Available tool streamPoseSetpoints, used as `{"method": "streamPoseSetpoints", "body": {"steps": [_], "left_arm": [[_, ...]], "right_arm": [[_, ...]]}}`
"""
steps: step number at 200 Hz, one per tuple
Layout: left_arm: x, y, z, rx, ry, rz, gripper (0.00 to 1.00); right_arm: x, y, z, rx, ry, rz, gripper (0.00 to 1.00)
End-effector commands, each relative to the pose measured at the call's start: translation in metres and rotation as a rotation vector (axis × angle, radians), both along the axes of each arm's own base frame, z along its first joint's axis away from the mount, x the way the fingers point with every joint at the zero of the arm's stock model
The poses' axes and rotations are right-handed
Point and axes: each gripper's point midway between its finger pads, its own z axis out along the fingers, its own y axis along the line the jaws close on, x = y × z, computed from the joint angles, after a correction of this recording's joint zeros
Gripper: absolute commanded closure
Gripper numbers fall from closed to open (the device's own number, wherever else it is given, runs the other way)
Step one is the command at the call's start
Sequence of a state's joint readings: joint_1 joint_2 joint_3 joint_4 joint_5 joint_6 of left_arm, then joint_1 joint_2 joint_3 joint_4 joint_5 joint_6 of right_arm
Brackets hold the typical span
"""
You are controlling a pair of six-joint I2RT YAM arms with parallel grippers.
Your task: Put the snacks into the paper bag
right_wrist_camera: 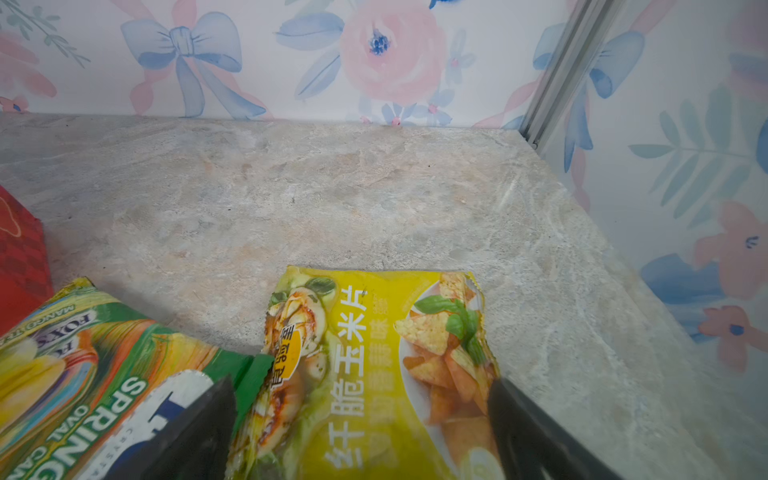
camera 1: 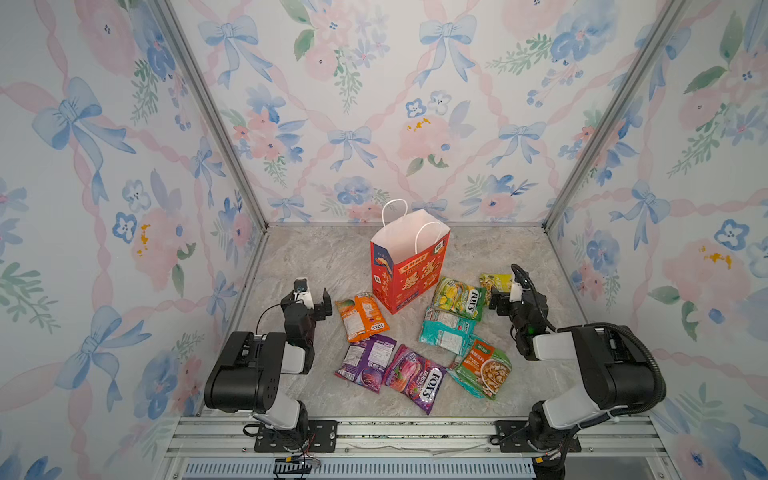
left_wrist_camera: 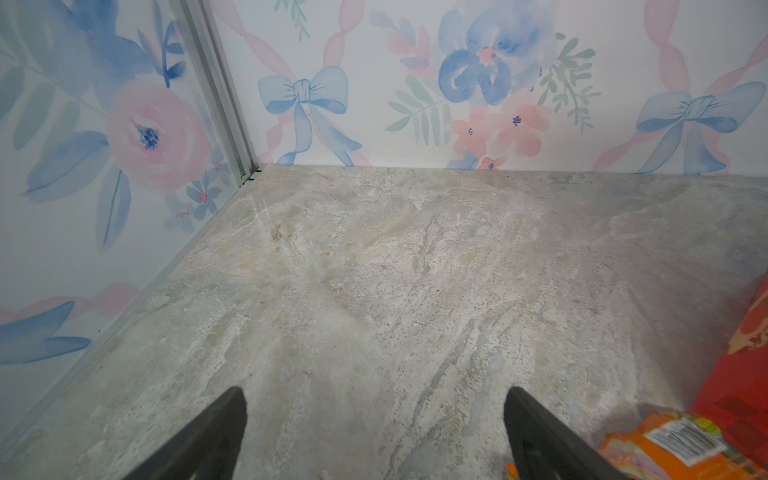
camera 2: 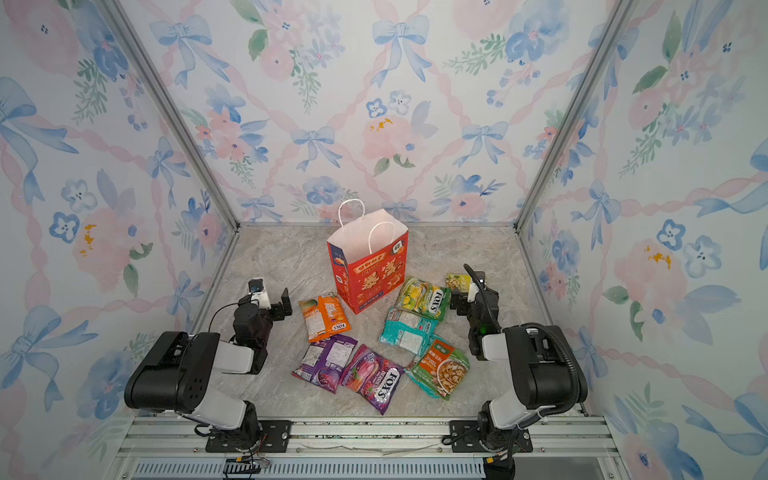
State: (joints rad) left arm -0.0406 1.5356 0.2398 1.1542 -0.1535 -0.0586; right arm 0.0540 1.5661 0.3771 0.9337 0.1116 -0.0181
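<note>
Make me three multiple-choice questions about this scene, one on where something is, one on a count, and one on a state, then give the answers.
1. Where does the orange packet lie?
A. inside the bag
B. on the table left of the paper bag
C. on the teal packet

2. How many snack packets lie on the table?
A. five
B. seven
C. nine

3. How is the right end effector?
A. open
B. shut on a packet
C. shut on a handle

Answers: 1 B, both top views show it beside the bag's base. 2 B, seven packets show outside the bag. 3 A, its fingers stand apart above the yellow packet.
</note>
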Motion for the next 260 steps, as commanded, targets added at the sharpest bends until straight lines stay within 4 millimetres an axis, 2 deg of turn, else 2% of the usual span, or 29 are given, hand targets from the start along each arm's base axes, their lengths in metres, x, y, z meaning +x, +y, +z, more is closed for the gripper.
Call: {"method": "streamPoseSetpoints", "body": {"steps": [1,153,184,198,213,220,238,247,252,260], "left_arm": [[0.003,0.0,0.0,0.021,0.003,0.003,0.02],[0.003,0.001,0.0,0.016,0.002,-0.001,0.02],[0.003,-0.002,0.005,0.018,-0.002,-0.014,0.02],[0.001,0.002,0.014,0.024,-0.012,0.024,0.02],[-0.003,0.009,0.026,0.023,-0.015,0.079,0.02],[-0.004,0.013,0.031,0.015,-0.009,0.102,0.02],[-0.007,0.023,0.045,-0.051,-0.007,0.184,0.02],[-0.007,0.025,0.053,-0.091,-0.016,0.205,0.02],[-0.007,0.025,0.059,-0.114,-0.027,0.21,0.02],[-0.009,0.03,0.068,-0.177,-0.059,0.249,0.02]], "right_arm": [[0.002,-0.001,0.006,0.016,-0.012,-0.001,0.04],[0.002,-0.001,0.006,0.019,-0.015,-0.001,0.04],[0.0,-0.01,0.01,0.026,-0.028,-0.056,0.04],[0.0,-0.01,0.019,0.014,-0.025,-0.056,0.03],[-0.001,-0.016,0.039,-0.015,-0.016,-0.116,0.04],[-0.002,-0.02,0.051,-0.034,0.0,-0.16,0.03],[-0.003,-0.016,0.089,-0.024,0.013,-0.196,0.04],[-0.003,-0.015,0.107,0.008,0.003,-0.213,0.03],[-0.006,-0.021,0.116,0.067,-0.016,-0.271,0.04],[-0.012,-0.033,0.118,0.163,-0.014,-0.347,0.04]]}}
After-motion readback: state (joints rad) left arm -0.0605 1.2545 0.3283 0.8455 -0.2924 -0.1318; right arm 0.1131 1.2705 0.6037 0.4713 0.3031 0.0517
